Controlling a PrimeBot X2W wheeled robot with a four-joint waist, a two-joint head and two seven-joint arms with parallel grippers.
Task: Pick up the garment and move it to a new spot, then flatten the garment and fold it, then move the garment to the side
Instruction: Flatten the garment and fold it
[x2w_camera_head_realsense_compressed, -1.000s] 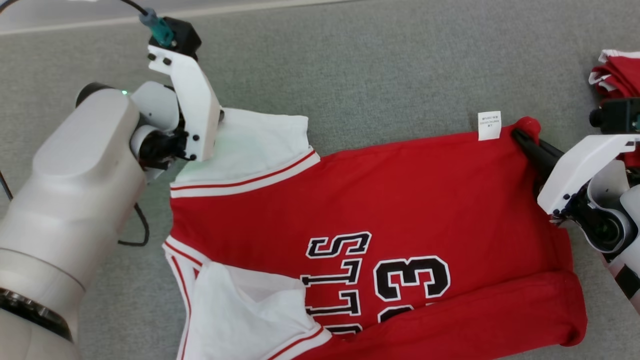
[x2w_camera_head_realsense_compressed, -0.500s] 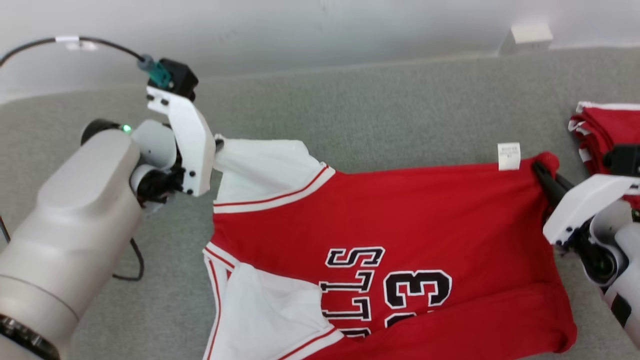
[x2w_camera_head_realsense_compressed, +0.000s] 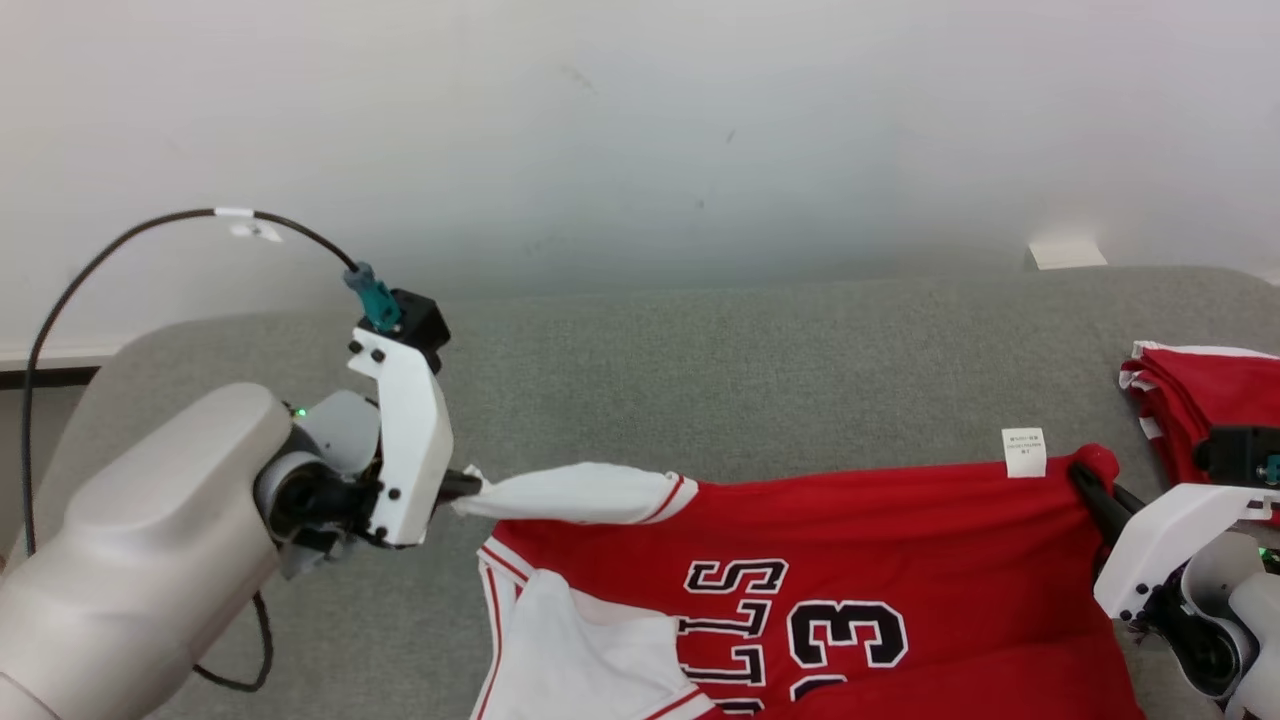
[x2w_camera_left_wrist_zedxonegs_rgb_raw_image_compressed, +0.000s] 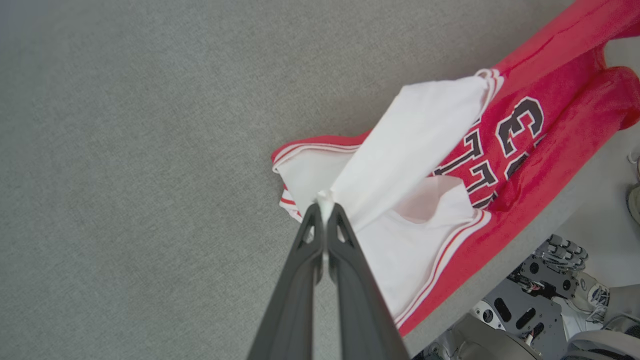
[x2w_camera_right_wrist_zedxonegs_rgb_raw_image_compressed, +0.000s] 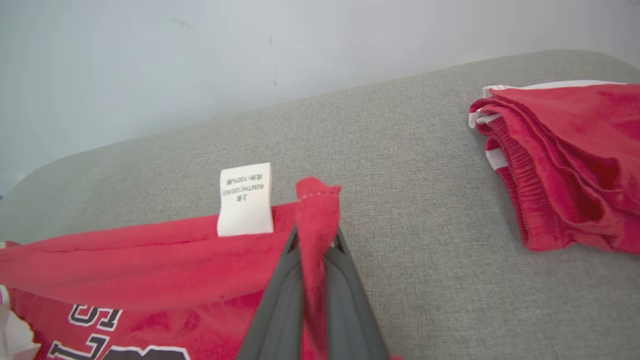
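Note:
The garment (x2w_camera_head_realsense_compressed: 860, 530) is a red jersey with white sleeves and black lettering, spread across the grey surface. My left gripper (x2w_camera_head_realsense_compressed: 470, 487) is shut on the tip of a white sleeve (x2w_camera_head_realsense_compressed: 580, 495), which is pulled taut and raised. The left wrist view has the closed fingertips (x2w_camera_left_wrist_zedxonegs_rgb_raw_image_compressed: 324, 207) pinching that sleeve (x2w_camera_left_wrist_zedxonegs_rgb_raw_image_compressed: 415, 145). My right gripper (x2w_camera_head_realsense_compressed: 1085, 478) is shut on the red hem corner beside a white label (x2w_camera_head_realsense_compressed: 1023, 452). In the right wrist view the red corner (x2w_camera_right_wrist_zedxonegs_rgb_raw_image_compressed: 316, 205) sticks up between the closed fingers. The garment's near part is cut off by the picture's bottom edge.
A folded red and white pile (x2w_camera_head_realsense_compressed: 1195, 400) lies at the far right, close to my right arm, also seen as the pile (x2w_camera_right_wrist_zedxonegs_rgb_raw_image_compressed: 565, 160). A white wall (x2w_camera_head_realsense_compressed: 640, 120) rises behind the grey padded surface (x2w_camera_head_realsense_compressed: 760, 370). The robot's base (x2w_camera_left_wrist_zedxonegs_rgb_raw_image_compressed: 525, 310) shows past the surface's edge.
The head camera has tilted up, bringing the wall into view. The white sleeve, loosely spread before, is now drawn into a taut raised band by my left gripper. Both grips hold.

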